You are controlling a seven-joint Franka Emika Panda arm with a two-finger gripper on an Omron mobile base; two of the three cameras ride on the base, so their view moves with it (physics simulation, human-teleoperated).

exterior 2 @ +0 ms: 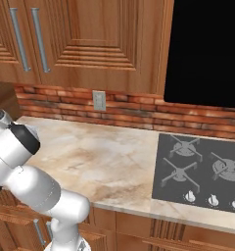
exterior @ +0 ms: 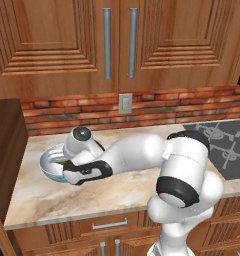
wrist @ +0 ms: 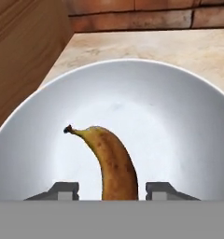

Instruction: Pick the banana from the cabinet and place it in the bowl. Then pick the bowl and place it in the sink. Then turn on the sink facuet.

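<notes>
Glossy white arm (exterior: 142, 152), black joints

You see a marble counter (exterior 2: 105, 162) with a red brick wall (exterior 2: 139, 110) behind it, and a small grey outlet (exterior: 125, 103) sits on the bricks. Wooden doors (exterior: 57, 40) with steel bar handles (exterior: 107, 42) hang above. A dark stove (exterior 2: 202, 171) with white knobs (exterior 2: 190, 196) sits in the counter.

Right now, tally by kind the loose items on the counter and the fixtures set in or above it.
Bananas: 1 (banana, lying in the bowl)
Bowls: 1 (bowl)
Stovetops: 1 (stovetop)
Wall outlets: 1 (outlet)
Total: 4
</notes>
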